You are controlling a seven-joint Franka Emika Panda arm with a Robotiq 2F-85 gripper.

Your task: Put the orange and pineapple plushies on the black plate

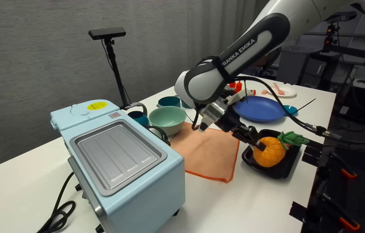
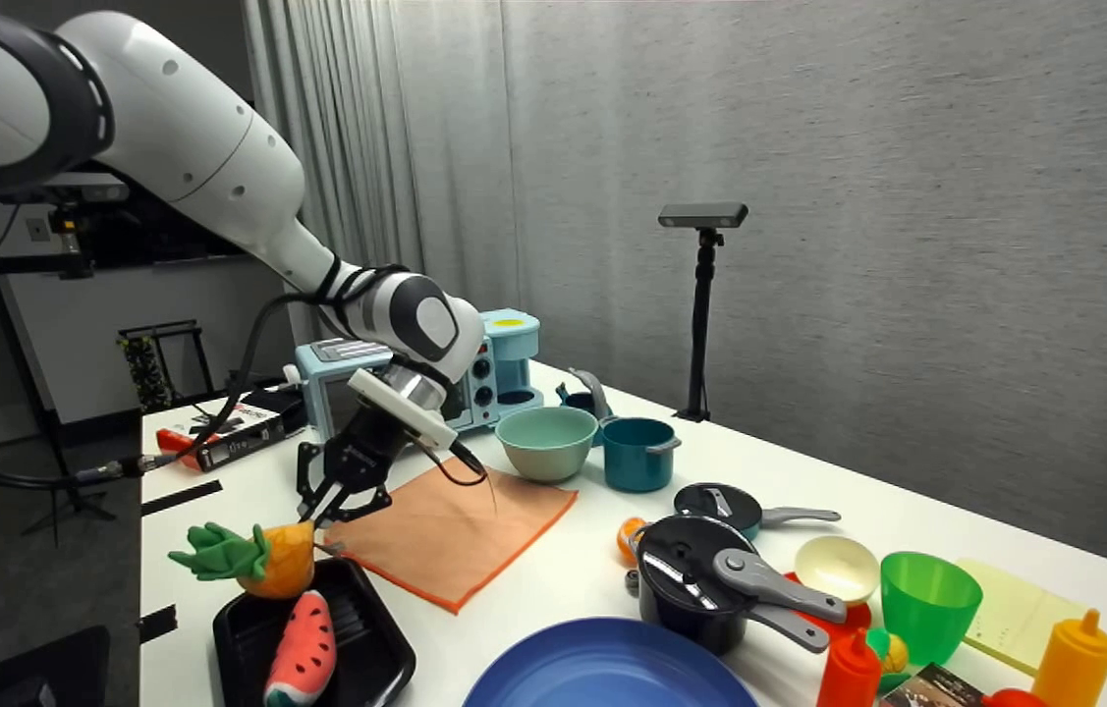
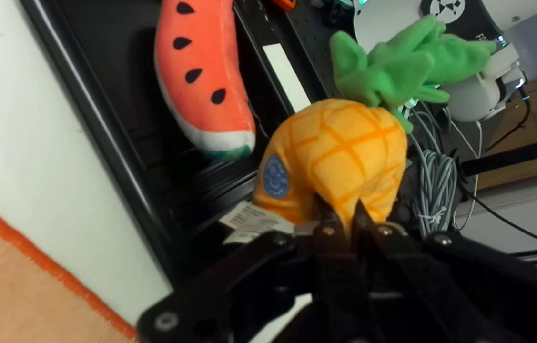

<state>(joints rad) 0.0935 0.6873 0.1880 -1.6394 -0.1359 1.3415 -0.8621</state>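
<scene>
The pineapple plushie is yellow-orange with green leaves and shows in both exterior views [image 1: 269, 156] [image 2: 280, 565] and in the wrist view [image 3: 349, 143]. My gripper [image 1: 260, 146] is shut on its body, with fabric pinched between the fingertips in the wrist view [image 3: 342, 214]. The plushie is at the end of the black tray-like plate [image 2: 363, 611]; I cannot tell whether it touches it. A red watermelon plushie [image 2: 303, 650] lies in the black plate. A round orange thing [image 2: 629, 538], perhaps the orange plushie, sits partly hidden behind a dark pot.
An orange cloth [image 1: 208, 152] lies beside the black plate. A blue plate [image 1: 260, 108], a mint bowl [image 1: 167, 118] and a light blue toaster oven [image 1: 143, 191] stand around. A dark lidded pot [image 2: 695, 589] and a green cup [image 2: 928, 604] are farther along the table.
</scene>
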